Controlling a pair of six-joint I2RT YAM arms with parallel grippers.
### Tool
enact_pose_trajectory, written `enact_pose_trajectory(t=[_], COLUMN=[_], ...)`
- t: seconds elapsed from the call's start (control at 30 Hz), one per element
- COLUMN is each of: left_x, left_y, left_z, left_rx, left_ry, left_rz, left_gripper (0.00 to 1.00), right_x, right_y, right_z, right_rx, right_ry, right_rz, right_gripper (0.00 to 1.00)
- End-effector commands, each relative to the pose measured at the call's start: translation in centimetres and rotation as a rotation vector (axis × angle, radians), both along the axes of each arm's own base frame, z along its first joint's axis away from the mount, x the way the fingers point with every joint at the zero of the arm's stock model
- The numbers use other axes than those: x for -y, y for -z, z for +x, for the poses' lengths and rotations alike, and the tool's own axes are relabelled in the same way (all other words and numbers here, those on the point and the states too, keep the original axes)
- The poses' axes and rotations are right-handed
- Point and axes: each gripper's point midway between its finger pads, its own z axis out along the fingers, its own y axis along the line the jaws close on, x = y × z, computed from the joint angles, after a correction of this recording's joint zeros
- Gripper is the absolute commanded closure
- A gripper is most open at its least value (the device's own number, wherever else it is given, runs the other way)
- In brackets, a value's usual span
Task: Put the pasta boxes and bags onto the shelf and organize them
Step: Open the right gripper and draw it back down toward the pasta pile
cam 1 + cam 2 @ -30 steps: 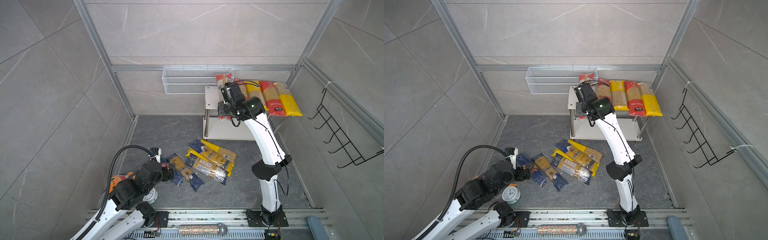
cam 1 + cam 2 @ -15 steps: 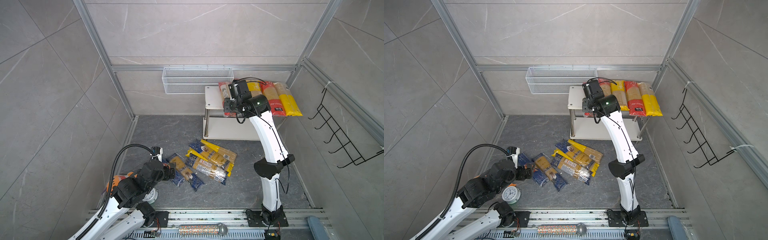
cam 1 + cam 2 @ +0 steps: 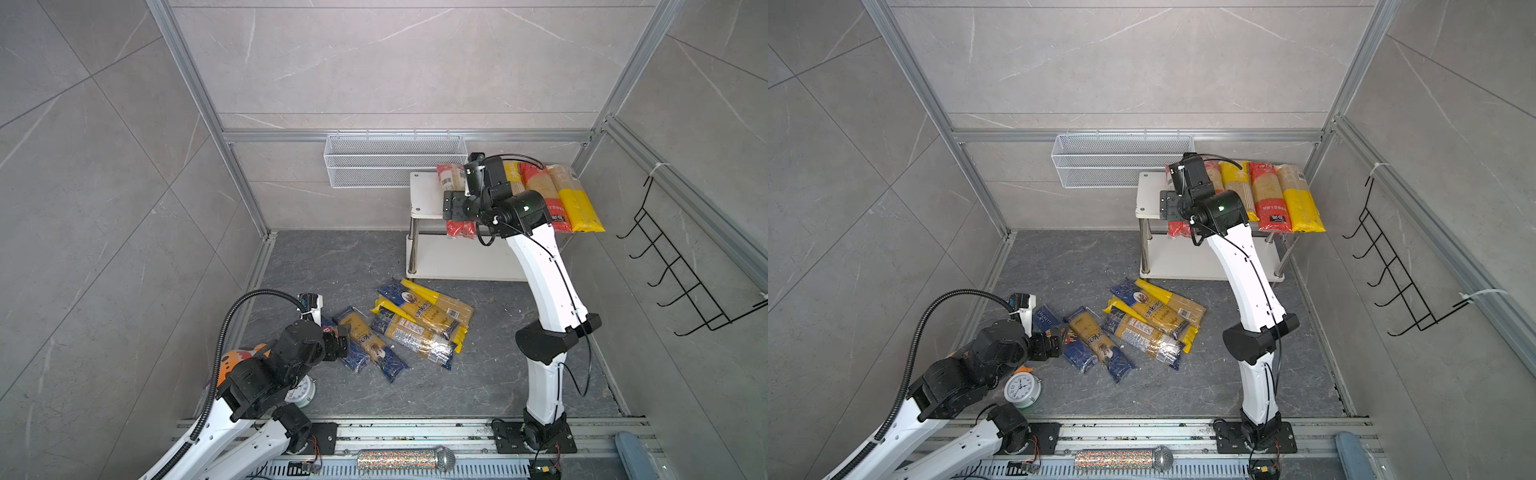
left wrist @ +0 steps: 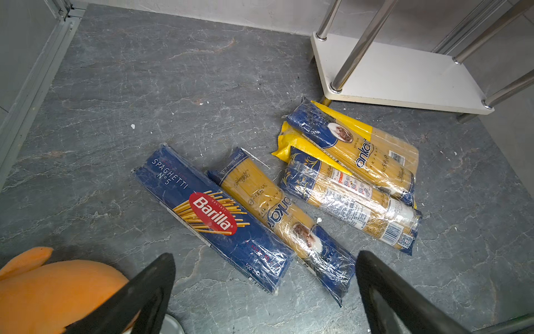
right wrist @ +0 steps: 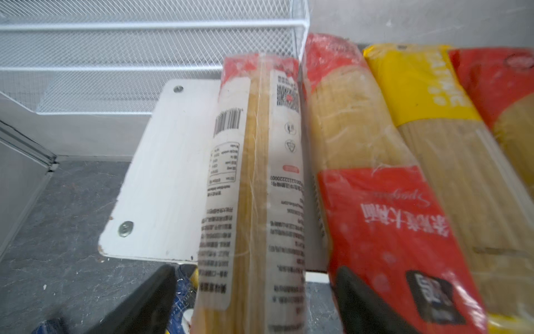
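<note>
Left gripper (image 4: 264,257) hangs low over the grey floor with jaws spread wide, holding nothing, above the near end of the dark blue Barilla box (image 4: 213,219). The box lies flat just beside a blue-ended bag (image 4: 277,208), and further right a heap of blue- and yellow-ended bags (image 4: 349,173) overlaps near the foot of the shelf (image 3: 424,195). Right gripper (image 5: 252,271) sits at the top board's front edge, jaws parted with a gap either side of the red-ended pack (image 5: 254,173) lying on the board, not pinching it; right of it a row of packs (image 3: 1266,195), red, yellow, red, yellow, lies side by side.
</note>
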Motion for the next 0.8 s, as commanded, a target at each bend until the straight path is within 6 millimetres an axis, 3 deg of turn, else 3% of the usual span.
enact_pose_trajectory(t=[0.0,0.17,0.27,0.37,0.5,0.7,0.77], left_x=[-0.4,-0.6,-0.6,-0.6,-0.5,0.4,0.9], left_y=[-2.3,-2.2,-2.1,-1.8,-0.9,1.0,1.8], left_z=[0.1,-0.2,-0.5,-0.7,-0.8,-0.4,-0.2], left_rx=[0.060,0.055,0.048,0.039,0.015,-0.032,-0.048], left_ry=[-0.016,-0.018,-0.017,-0.018,-0.019,-0.022,-0.019], left_rz=[-0.031,-0.053,-0.068,-0.079,-0.084,-0.091,-0.099], left_gripper=[0.00,0.00,0.00,0.00,0.00,0.00,0.00], right_x=[0.4,-1.1,-2.6,-3.7,-4.2,-3.7,-4.0], right_y=[-6.1,-5.4,-3.8,-0.6,5.8,14.9,17.1], right_z=[-3.3,-6.7,-9.3,-12.4,-16.2,-19.4,-20.0], right_rx=[0.157,0.130,0.098,0.038,-0.072,-0.231,-0.282], right_ry=[-0.052,-0.124,-0.170,-0.225,-0.284,-0.323,-0.338], right_rz=[0.050,0.025,-0.008,-0.031,-0.049,-0.042,-0.033], right_gripper=[0.00,0.00,0.00,0.01,0.01,0.01,0.01])
